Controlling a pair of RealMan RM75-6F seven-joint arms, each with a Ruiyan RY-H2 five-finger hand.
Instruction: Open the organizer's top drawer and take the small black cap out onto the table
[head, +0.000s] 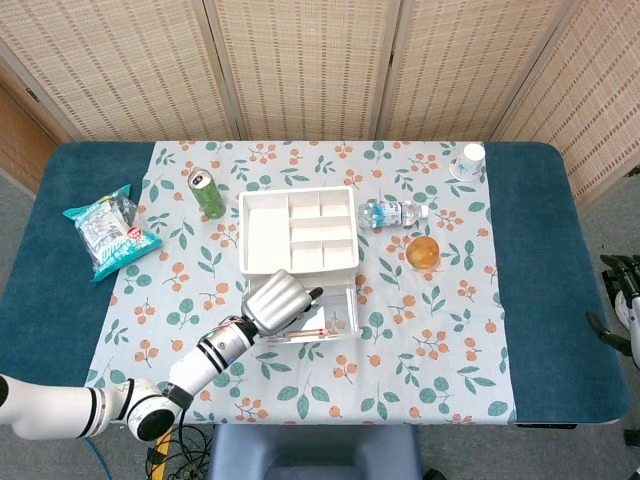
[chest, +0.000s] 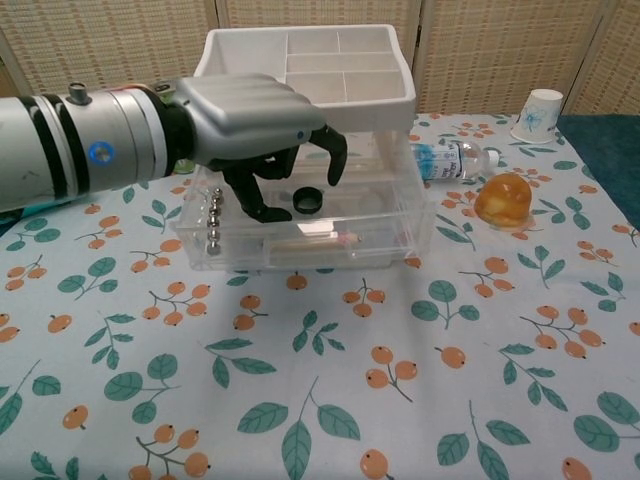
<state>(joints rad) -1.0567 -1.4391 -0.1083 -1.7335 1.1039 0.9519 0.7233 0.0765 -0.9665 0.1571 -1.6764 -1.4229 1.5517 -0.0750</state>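
Over open top drawer, left hand empty, fingers spread, beside black cap

left arm reaching in from lower left, forearm low and slanting up-right, left hand palm down, dark fingers curled downward and spread apart, gripping nothing, right hand at far right frame edge, only partly visible, state unclear
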